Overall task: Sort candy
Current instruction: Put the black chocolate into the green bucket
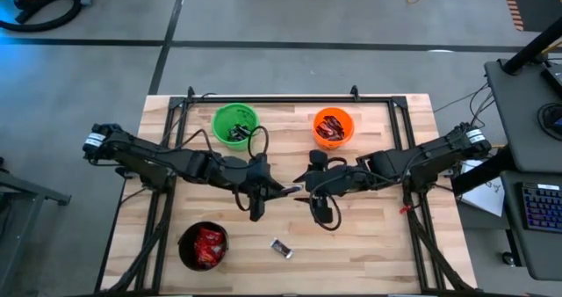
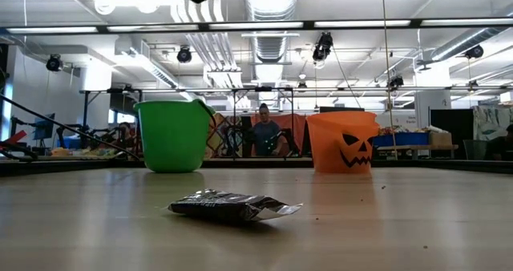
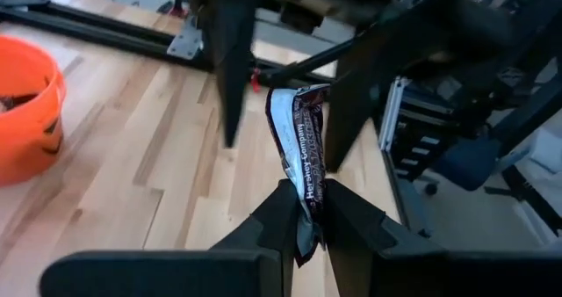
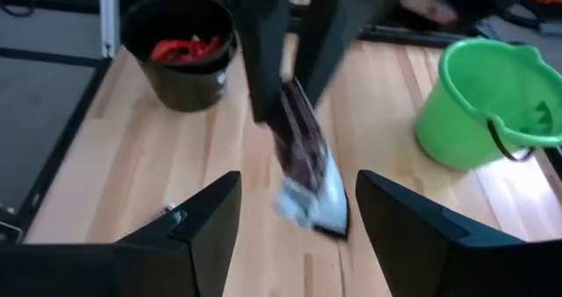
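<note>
My left gripper (image 1: 279,190) is over the table's middle, shut on a dark brown candy bar (image 3: 303,148) held above the wood. My right gripper (image 4: 299,235) faces it from the right, open. Its two fingers stand on either side of the bar's free end (image 4: 312,187) with gaps showing. A black-silver bar (image 1: 281,248) lies flat on the table near the front edge and also shows in the low view (image 2: 232,207). The green bucket (image 1: 235,124) holds black-silver bars, the orange bucket (image 1: 334,126) dark brown-red bars, and the black bucket (image 1: 203,246) red packets. My left gripper pinches one end of the brown bar's wrapper (image 3: 309,211) between its two fingers. The fingers come about level from the table's left and lie along the bar. The bar sticks out past the fingertips toward the right gripper, clear of the table.
The green and orange buckets stand at the back of the table and the black bucket at the front left. A black metal frame (image 1: 290,98) runs along the far edge. Bare wood lies at the front right (image 1: 369,244).
</note>
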Controlling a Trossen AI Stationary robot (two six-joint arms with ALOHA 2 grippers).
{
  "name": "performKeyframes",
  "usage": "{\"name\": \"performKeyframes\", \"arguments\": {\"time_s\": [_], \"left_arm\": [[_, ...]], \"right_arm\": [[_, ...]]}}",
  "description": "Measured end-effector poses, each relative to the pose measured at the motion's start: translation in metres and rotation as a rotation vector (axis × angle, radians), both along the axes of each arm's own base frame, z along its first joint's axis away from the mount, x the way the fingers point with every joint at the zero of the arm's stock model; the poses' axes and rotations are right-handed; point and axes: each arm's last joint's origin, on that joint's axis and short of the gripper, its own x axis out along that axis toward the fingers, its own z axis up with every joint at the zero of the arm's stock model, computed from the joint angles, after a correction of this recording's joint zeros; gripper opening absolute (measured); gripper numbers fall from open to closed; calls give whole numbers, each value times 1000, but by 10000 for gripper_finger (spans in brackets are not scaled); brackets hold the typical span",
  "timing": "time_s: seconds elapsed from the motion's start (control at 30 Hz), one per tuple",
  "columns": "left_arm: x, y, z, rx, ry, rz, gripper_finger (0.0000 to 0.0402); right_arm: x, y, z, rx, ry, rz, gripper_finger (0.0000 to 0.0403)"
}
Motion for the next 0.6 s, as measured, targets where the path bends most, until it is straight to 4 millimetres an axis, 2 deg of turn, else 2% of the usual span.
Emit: {"name": "performKeyframes", "arguments": {"time_s": [0.2,0.3,0.6], "left_arm": [[-1,1,-3,-7,23,9,36],[-1,1,-3,-7,25,9,36],[-1,0,-4,6,25,-1,36]], "right_arm": [[1,1,2,5,-23,10,196],[1,1,2,-4,-23,18,171],[1,2,2,-23,-18,54,28]]}}
